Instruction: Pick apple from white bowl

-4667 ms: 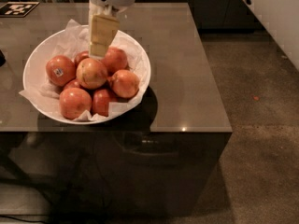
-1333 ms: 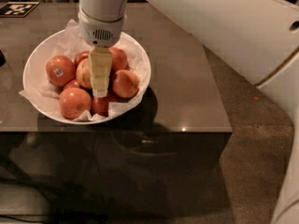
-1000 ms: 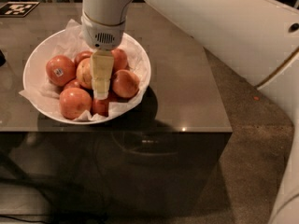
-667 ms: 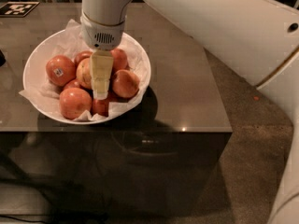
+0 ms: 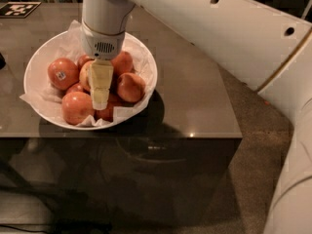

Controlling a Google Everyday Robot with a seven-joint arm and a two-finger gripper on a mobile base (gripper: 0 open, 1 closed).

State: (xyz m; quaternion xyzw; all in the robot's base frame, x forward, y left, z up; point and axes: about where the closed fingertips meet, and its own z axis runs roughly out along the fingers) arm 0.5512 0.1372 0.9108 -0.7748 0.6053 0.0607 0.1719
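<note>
The white bowl (image 5: 29, 68), lined with crumpled white paper, stands on the left of the dark table (image 5: 195, 96). It holds several apples. The pale yellowish apple (image 5: 84, 75) lies in the middle of the bowl, mostly hidden behind my gripper. My gripper (image 5: 100, 90) hangs straight down from its white wrist into the middle of the bowl. It is right against the pale apple's right side and among the red apples.
Red apples surround the pale one: one with a sticker (image 5: 63, 73) at left, one (image 5: 77, 107) in front, one (image 5: 130, 87) at right. My white arm (image 5: 219, 33) crosses above the table's back right. A black-and-white marker (image 5: 18, 9) lies at the far left.
Over the last few seconds the gripper came down from the bowl's back rim into its middle, beside the pale apple. In the last second it has hardly moved.
</note>
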